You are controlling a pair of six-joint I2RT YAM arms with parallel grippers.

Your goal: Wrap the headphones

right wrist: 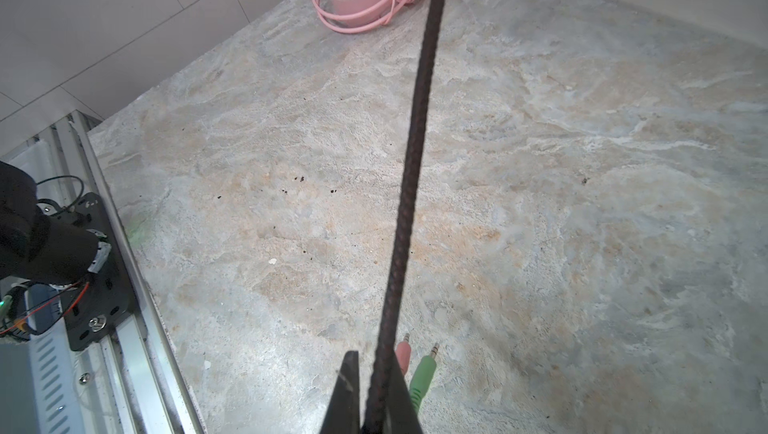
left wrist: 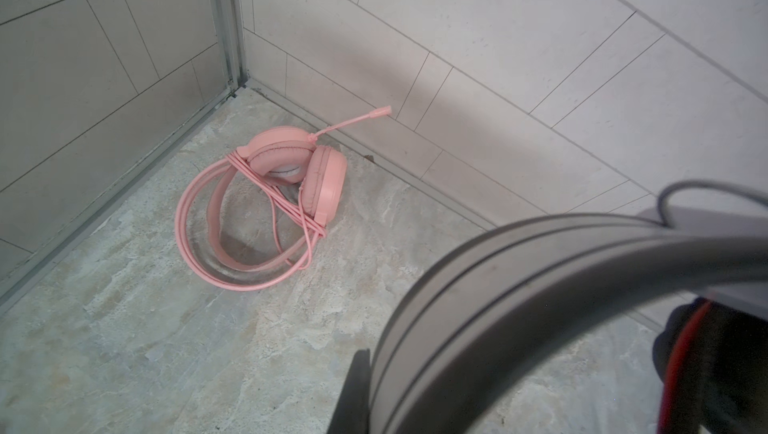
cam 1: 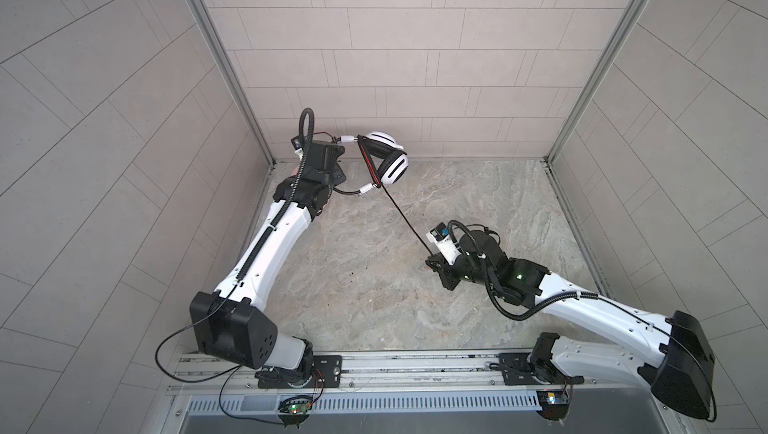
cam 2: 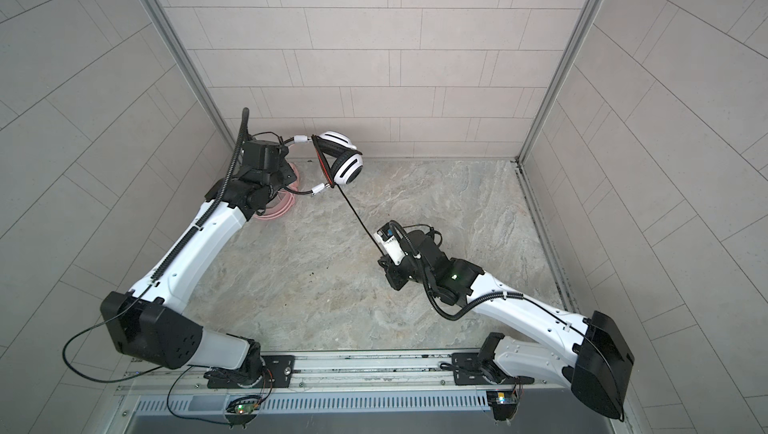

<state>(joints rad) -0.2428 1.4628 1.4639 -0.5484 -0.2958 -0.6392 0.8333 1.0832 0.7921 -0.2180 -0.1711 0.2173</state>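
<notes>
— Above the far left part of the marbled grey-beige table top (cam 1: 374, 286), what do we see in both top views?

— We see the white-and-black over-ear headset (cam 1: 392, 166) held clear of the surface, close to the pale tiled back wall (cam 1: 374, 58). The left gripper (cam 1: 332, 172) is clenched on its thin black headband (left wrist: 519, 278). In the left wrist view that band arcs across the lens beside one dark finger (left wrist: 353, 398).

— And the lead?

— We count several turns of the black braided cable (cam 1: 405, 220), showing red among the black, lying across the gap between the two ear cups. From there it runs taut and straight toward the front right, to the right gripper (right wrist: 377, 407).

— Do we call that one clamped?

— We do. In the right wrist view its two fingers pinch the cable between them. The pink jack plug (right wrist: 402, 353) and the green jack plug (right wrist: 424, 369) poke out just beyond the fingertips.

— Where do we find the other set?

— The all-pink over-ear headset (left wrist: 320, 178) lies on the table in the far left corner, beneath the left arm. Its thin pink cable (left wrist: 266, 186) is wound across the band and cups, with a short loop curling onto the surface. Its pink microphone boom (left wrist: 353, 120) tilts up toward the wall.
</notes>
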